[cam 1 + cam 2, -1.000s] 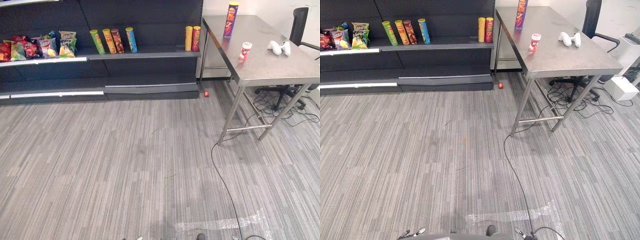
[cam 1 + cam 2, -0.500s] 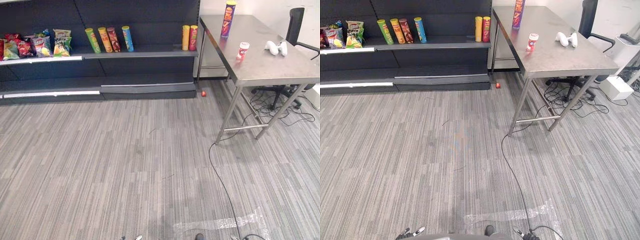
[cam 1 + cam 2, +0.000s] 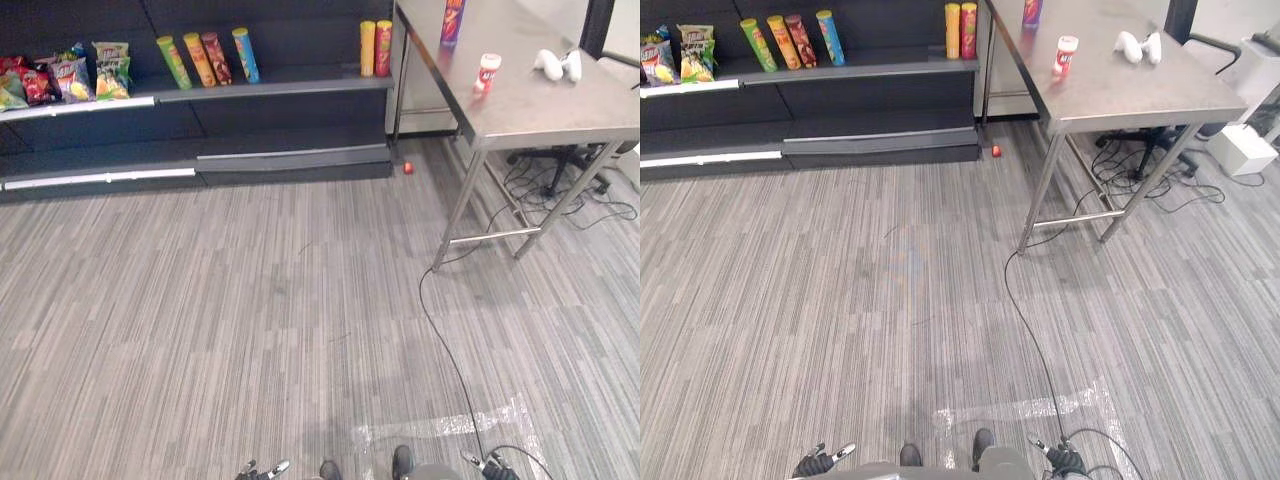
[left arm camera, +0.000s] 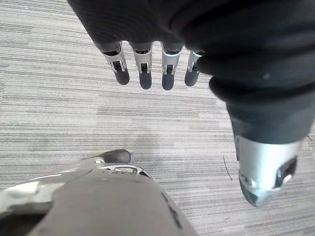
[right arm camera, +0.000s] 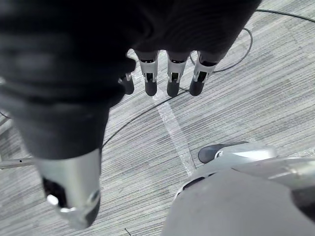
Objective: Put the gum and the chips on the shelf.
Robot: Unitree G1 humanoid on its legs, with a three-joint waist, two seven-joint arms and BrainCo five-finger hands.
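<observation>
The gum (image 3: 487, 72), a small white and red bottle, stands on the steel table (image 3: 560, 120) at the far right. A tall purple chips can (image 3: 452, 20) stands further back on the same table. The dark shelf (image 3: 290, 85) runs along the far wall to the left of the table. My left hand (image 4: 145, 73) hangs low over the carpet, open, with straight fingers and nothing in it. My right hand (image 5: 170, 78) hangs the same way, open and empty. Both hands, the left hand (image 3: 262, 468) and the right hand (image 3: 485, 465), are far from the table.
Several chips cans (image 3: 205, 58) and two more (image 3: 372, 47) stand on the shelf, with snack bags (image 3: 70, 78) at its left. Two white controllers (image 3: 555, 64) lie on the table. A chair and cables (image 3: 570, 190) sit behind the table legs. A small red thing (image 3: 407, 167) lies by the shelf's foot.
The whole picture has shifted: the camera has tipped down, so shelf and table sit higher in view and more carpet shows. Nothing on the table or shelf has moved.
</observation>
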